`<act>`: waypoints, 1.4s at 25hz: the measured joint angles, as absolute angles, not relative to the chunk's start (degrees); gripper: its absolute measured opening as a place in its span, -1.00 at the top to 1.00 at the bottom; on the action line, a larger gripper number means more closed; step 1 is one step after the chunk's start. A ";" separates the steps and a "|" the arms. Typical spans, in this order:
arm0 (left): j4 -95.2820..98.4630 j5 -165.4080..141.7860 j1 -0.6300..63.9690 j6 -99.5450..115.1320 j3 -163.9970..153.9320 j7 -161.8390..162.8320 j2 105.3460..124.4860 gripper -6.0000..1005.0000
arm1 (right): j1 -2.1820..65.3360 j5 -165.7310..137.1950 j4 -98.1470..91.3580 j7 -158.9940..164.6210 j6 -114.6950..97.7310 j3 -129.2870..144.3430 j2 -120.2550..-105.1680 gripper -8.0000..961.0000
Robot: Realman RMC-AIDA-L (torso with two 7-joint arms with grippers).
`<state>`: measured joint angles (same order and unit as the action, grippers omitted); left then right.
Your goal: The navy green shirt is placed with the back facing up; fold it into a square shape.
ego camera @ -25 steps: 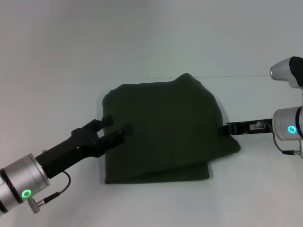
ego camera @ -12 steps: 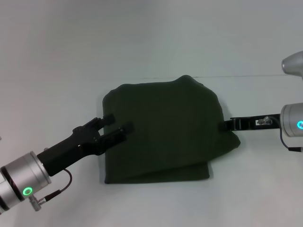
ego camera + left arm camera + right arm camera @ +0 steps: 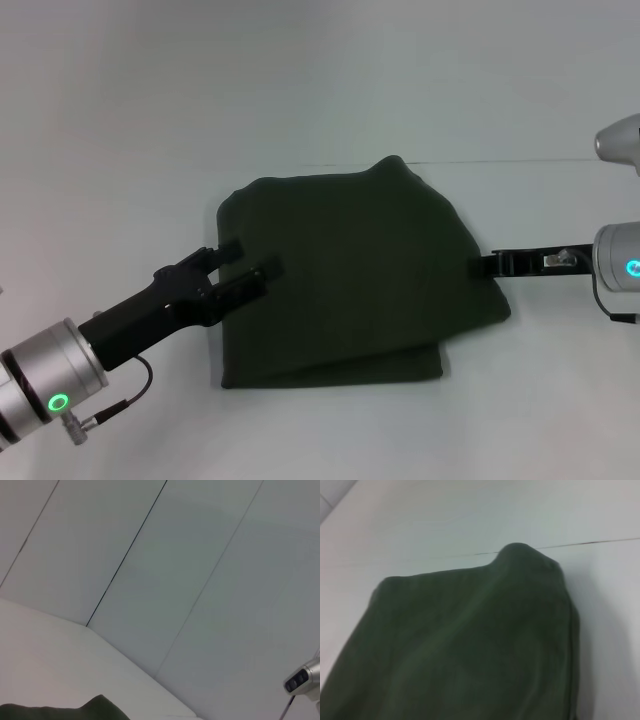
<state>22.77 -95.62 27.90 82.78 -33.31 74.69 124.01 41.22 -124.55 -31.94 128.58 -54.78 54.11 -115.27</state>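
Observation:
The navy green shirt (image 3: 350,285) lies folded into a rough square in the middle of the white table; one corner bulges up at the back. It fills the right wrist view (image 3: 470,645), and a sliver of it shows in the left wrist view (image 3: 95,711). My left gripper (image 3: 246,262) is open, its two black fingers resting over the shirt's left edge with nothing clamped between them. My right gripper (image 3: 488,265) sits low at the shirt's right edge, seen edge-on.
The white table (image 3: 120,150) spreads bare around the shirt, with a thin seam line (image 3: 540,160) behind it. A pale panelled wall (image 3: 200,580) rises at the back. Part of the right arm (image 3: 302,680) shows in the left wrist view.
The right arm has drawn back a little to the right, and the shirt's right corner shifted slightly with it. The left gripper has hardly moved.

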 joint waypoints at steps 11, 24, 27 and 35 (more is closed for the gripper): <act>23.25 -95.62 27.86 82.74 -33.31 74.71 123.99 -0.74 | 43.43 -124.57 -33.08 128.57 -46.06 53.53 -115.61 0.16; 23.17 -95.62 28.36 79.41 -33.30 74.84 123.92 -0.74 | 47.54 -124.47 -33.23 121.29 -41.68 54.01 -119.61 0.08; 23.23 -95.61 29.47 76.12 -33.22 76.90 123.93 -0.74 | 47.14 -124.01 -33.07 121.29 -41.74 53.69 -119.60 0.57; 23.35 -95.57 31.65 68.12 -33.21 80.65 123.93 -0.74 | 44.40 -121.79 -35.14 121.02 -46.92 53.65 -119.18 0.70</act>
